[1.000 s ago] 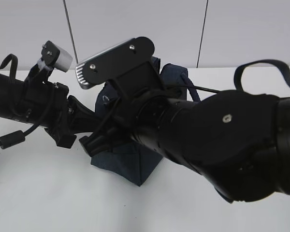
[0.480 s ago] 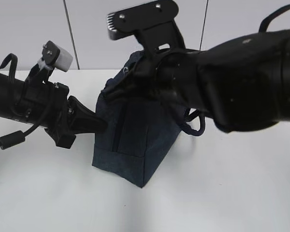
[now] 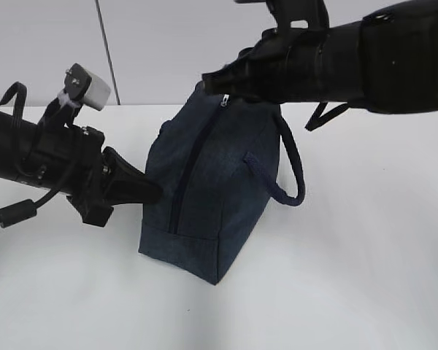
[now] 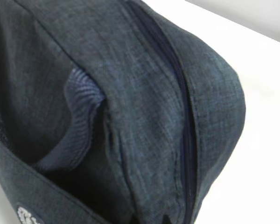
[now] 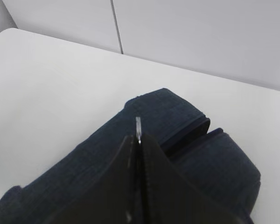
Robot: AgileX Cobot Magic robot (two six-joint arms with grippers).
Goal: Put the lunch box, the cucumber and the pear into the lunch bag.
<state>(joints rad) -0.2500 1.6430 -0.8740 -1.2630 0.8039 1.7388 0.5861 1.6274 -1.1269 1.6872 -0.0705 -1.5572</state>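
The navy lunch bag [image 3: 219, 189] stands on the white table, its zipper line [image 3: 186, 182] running down the side that faces me and looking closed. My left gripper [image 3: 152, 192] is pressed into the bag's left side, and in the left wrist view [image 4: 150, 220] its tips pinch a fold of the fabric [image 4: 130, 93]. My right gripper [image 3: 210, 76] is at the bag's upper far end. In the right wrist view [image 5: 137, 140] it is shut on the metal zipper pull [image 5: 138, 127]. The lunch box, cucumber and pear are out of view.
The bag's looped handle [image 3: 288, 168] hangs off its right side. The white table [image 3: 350, 277] extends around the bag, with a pale panelled wall [image 3: 168, 44] close behind it. The right arm spans the top right of the exterior view.
My right arm has risen and swung back from in front of the bag to its upper far end, uncovering the bag. The left arm has not moved.
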